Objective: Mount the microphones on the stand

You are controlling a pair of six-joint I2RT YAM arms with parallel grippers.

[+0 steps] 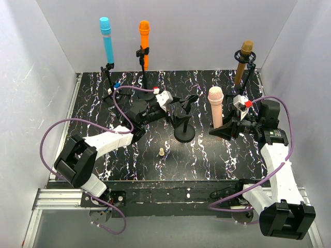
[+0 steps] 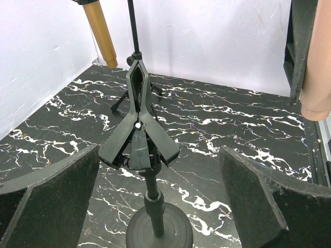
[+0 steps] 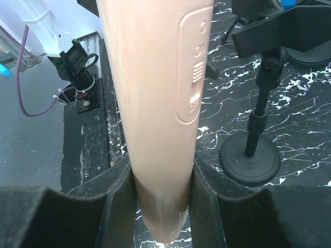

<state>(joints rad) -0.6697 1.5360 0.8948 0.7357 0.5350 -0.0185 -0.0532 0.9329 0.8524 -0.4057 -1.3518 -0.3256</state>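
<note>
Three microphones sit in stands on the far side: the light blue microphone (image 1: 105,39) and the orange microphone (image 1: 144,41) at the far left, the golden-brown microphone (image 1: 244,59) at the far right. The pale pink microphone (image 1: 215,106) stands upright right of centre, with the right gripper (image 3: 160,206) closed firmly around its lower end. The empty stand (image 1: 184,135) is in the middle, just left of it. The left gripper (image 2: 159,160) is wide open and holds nothing, its fingers on both sides of the stand's clip (image 2: 138,139). To do this step well, I think the left gripper should steady the clip while the right one brings the pink body straight into it. A tiny beige peg (image 1: 161,152) lies near the base, out of the way; the left fingers themselves crowd the approach most.
</note>
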